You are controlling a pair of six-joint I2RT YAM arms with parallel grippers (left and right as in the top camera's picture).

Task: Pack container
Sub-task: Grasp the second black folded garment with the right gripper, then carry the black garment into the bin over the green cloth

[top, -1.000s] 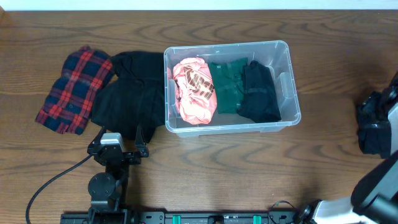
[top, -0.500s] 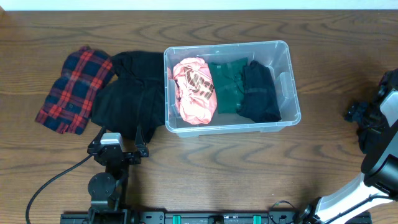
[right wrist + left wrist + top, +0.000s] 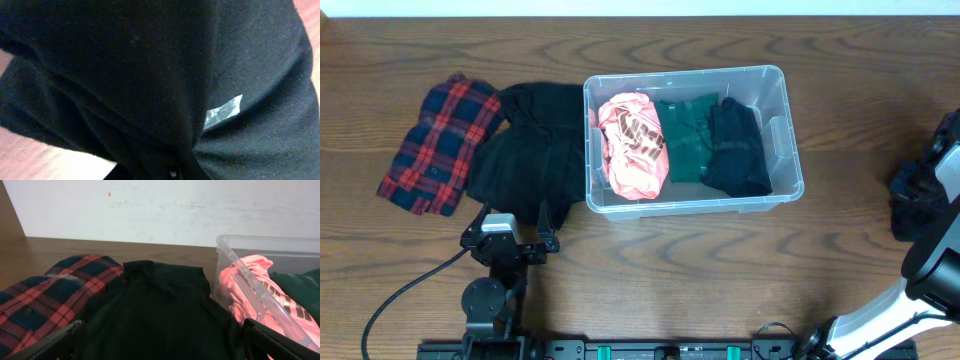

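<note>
Wooden table, white wall behind: a half-packed bin at the centre, clothes lying to its left.

The container (image 3: 790, 150) sits in the middle of the table (image 3: 720, 280), holding a pink garment (image 3: 632, 143), a green one (image 3: 685, 135) and a black one (image 3: 737, 147) side by side. A black garment (image 3: 525, 150) lies against its left wall, with a plaid shirt (image 3: 440, 143) next to that. The left gripper (image 3: 508, 228) rests at the near edge of the black garment, fingers spread wide and holding nothing. The right gripper (image 3: 918, 195) is at the table's right edge, well apart from the bin. Black cloth (image 3: 150, 75) fills its wrist view, and it is gripping the cloth.
</note>
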